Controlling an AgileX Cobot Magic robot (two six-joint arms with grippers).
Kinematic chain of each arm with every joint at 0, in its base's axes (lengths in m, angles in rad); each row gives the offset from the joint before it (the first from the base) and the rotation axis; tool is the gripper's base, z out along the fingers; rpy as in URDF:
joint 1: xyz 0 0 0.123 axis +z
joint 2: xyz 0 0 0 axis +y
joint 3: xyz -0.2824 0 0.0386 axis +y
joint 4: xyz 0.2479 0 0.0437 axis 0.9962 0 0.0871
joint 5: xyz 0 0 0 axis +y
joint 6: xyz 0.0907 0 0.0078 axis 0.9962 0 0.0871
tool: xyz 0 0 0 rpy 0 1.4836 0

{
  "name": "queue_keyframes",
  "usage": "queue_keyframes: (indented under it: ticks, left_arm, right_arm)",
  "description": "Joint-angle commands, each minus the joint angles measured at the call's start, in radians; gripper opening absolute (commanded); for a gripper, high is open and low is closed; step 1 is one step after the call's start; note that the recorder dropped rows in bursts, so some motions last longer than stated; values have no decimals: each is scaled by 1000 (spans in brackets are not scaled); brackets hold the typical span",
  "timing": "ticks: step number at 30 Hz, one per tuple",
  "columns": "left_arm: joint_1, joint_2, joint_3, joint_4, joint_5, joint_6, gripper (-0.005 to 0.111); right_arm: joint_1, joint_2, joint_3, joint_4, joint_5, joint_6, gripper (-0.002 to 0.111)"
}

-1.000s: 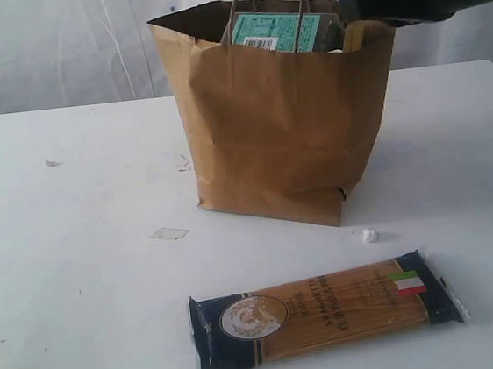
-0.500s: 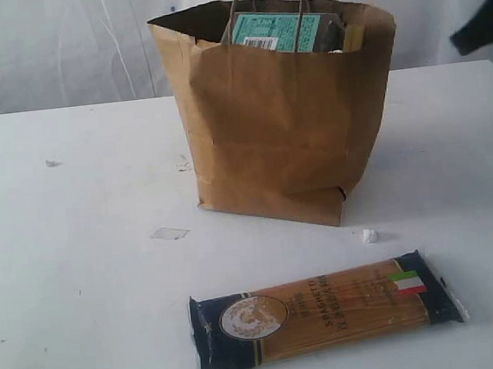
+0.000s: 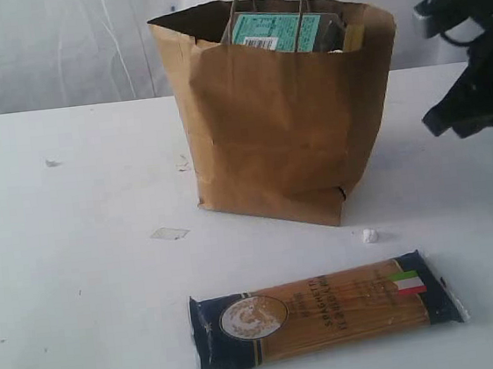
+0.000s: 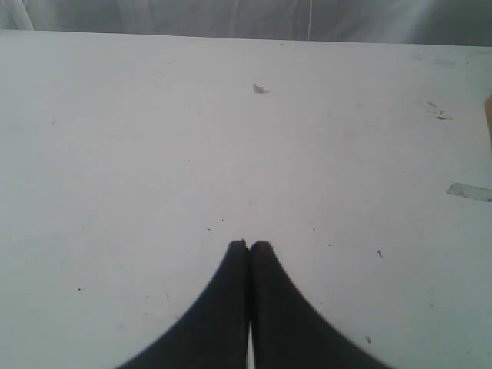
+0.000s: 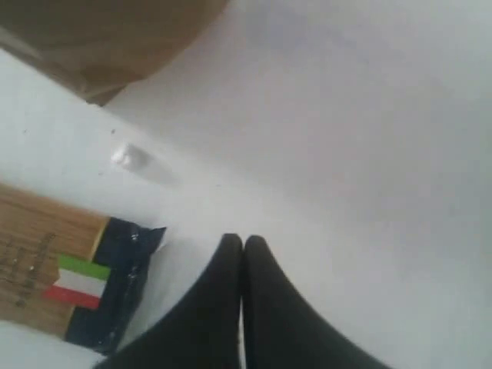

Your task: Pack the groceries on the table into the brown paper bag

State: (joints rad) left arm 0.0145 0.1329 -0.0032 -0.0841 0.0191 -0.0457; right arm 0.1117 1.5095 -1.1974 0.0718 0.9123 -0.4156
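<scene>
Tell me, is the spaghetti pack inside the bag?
Out: the spaghetti pack lies flat on the table, apart from the bag.

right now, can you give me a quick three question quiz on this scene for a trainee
1. True or false: the spaghetti pack lies flat on the table, outside the brown paper bag.
2. Pick one. The right gripper is: A) open, B) shut on nothing, C) shut on the pack.
3. In a few words: what small item lies on the table between bag and pack?

Key: 1 true; 2 B; 3 a white pellet.
</scene>
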Motion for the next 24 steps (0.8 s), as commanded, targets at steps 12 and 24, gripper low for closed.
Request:
queue_keyframes:
  ticks: [12,24]
  left_arm:
    - [-7,-4,3,-5,-3,-3,0]
    - [-7,-4,3,-5,-3,-3,0]
  right_arm:
    - [-3,61,407,634,-583,-718,0]
    - [8,132,500,1132,-630,-1176,1]
